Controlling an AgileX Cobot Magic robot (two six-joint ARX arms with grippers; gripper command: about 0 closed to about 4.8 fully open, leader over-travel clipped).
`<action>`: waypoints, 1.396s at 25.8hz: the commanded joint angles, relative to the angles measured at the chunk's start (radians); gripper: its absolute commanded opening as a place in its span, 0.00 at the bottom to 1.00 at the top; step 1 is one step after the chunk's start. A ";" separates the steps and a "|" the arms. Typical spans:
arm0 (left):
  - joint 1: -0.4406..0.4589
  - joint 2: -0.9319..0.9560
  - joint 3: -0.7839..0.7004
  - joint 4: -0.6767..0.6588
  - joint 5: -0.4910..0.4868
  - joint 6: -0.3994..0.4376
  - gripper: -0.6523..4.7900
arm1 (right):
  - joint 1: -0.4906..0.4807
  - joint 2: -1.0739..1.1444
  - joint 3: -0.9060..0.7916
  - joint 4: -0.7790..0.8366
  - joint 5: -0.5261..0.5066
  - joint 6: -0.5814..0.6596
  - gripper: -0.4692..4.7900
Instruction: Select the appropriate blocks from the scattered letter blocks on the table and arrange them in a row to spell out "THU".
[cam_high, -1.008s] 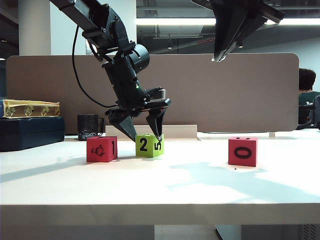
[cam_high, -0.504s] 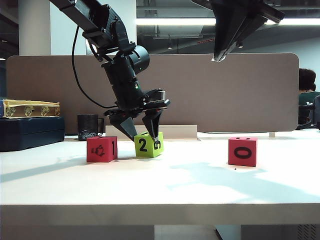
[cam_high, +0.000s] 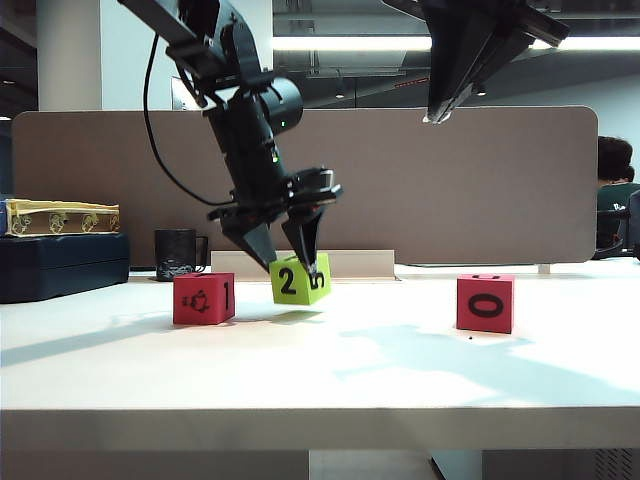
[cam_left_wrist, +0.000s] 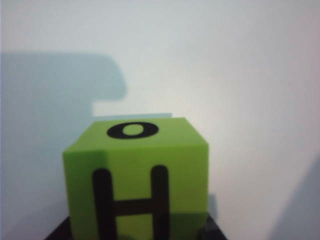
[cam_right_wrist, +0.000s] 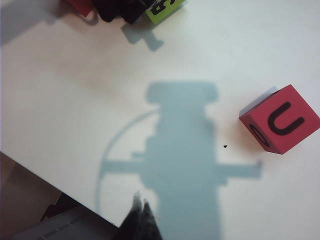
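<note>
Lime-green foam is what has changed place: in the exterior view the green block (cam_high: 299, 279) now hangs tilted and clear of the table (cam_high: 330, 370), pinched between the two fingers of the left gripper (cam_high: 290, 252), whereas a moment ago it sat flat on the white top with the fingers spread wider around it. I judge this as the pick of the middle letter under way. The red block with a picture and a 1 (cam_high: 204, 298) sits just beside it to the left, close enough that the carried cube should go up before it travels; the red block showing an O (cam_high: 486, 302) stands well apart to the right, with bare tabletop between and the front edge far off. The right gripper (cam_high: 437, 115) hangs high above, fingers pressed together on nothing. In the left wrist view the green block (cam_left_wrist: 136, 177) fills the near field, H facing the camera and O on top, dark pads at its lower corners. In the right wrist view the shut fingertips (cam_right_wrist: 140, 214) hover over open table, the red cube (cam_right_wrist: 280, 125) showing U, so H and U are found; a T I cannot see.
</note>
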 joint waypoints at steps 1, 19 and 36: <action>-0.005 -0.028 0.003 -0.015 0.003 0.000 0.51 | 0.002 -0.005 0.005 0.008 -0.003 0.002 0.08; -0.009 -0.040 0.001 -0.156 0.001 -0.001 0.52 | 0.002 -0.005 0.005 -0.003 -0.019 0.003 0.08; -0.009 -0.046 0.039 -0.205 -0.023 -0.003 1.00 | 0.002 -0.004 0.004 0.010 0.020 0.005 0.08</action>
